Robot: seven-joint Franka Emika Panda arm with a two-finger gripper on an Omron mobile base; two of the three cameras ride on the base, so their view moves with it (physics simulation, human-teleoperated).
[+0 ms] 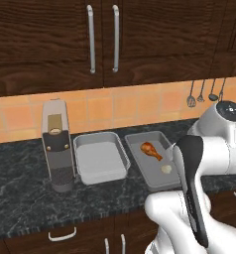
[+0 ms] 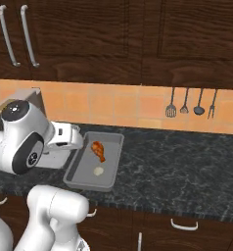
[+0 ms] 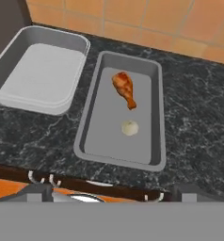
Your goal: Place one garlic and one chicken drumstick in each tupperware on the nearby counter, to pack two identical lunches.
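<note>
left base view: the darker tupperware [image 1: 150,163] holds a drumstick [image 1: 150,150] and a garlic [image 1: 166,169]; the pale tupperware [image 1: 100,157] lies empty to its left on the counter [image 1: 21,198].

right base view: the filled tray's long axis runs toward the wall.

hand view: the gripper [image 3: 109,192], jaws spread and empty, sits before the darker tray; the pale one lies forward-left.

I find two tupperware containers side by side on the counter [image 1: 21,198], their long sides just apart. The left tupperware [image 1: 101,158] holds nothing I can see. The right tupperware [image 1: 152,161] holds a chicken drumstick [image 1: 150,150] toward its back end and a garlic [image 1: 166,169] nearer the front, the two apart. A coffee machine [image 1: 57,146] stands just left of the left container. Utensils [image 2: 191,104] hang on the wall behind, well to the right.
</note>
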